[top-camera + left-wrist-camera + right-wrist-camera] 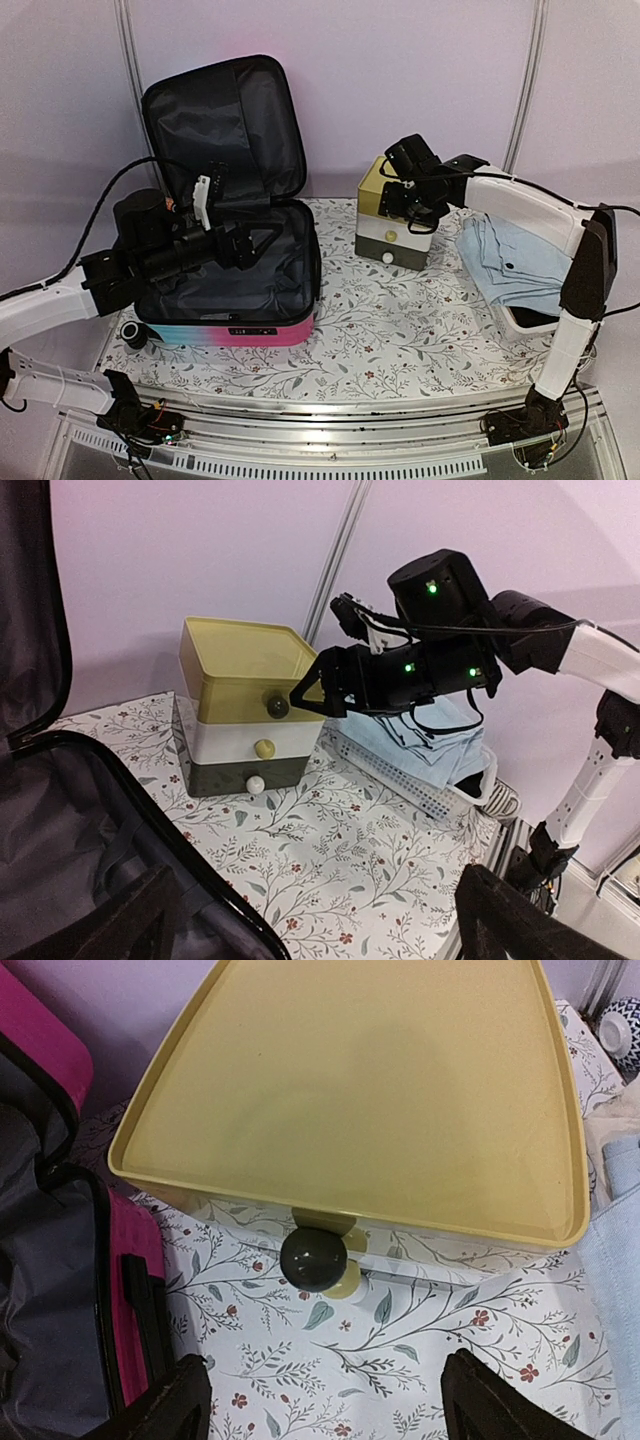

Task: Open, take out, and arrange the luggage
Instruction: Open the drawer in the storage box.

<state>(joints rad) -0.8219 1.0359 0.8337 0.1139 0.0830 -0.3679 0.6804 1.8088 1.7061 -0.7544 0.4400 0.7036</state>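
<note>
Here the luggage (285, 272) lies open on the left of the tabletop (400, 335), its lid standing upright. The left gripper (245, 245) hovers over its black lining, fingers wide apart. The right gripper (320, 1400), fingers also apart, faces the dark knob (313, 1258) of the drawer box (385, 235).

A robot test booth: plain lilac partition panels (400, 70) with pale upright posts (528, 80) fill the top of the frame, a metal mounting rail (330, 428) with cabling runs along the bottom
</note>
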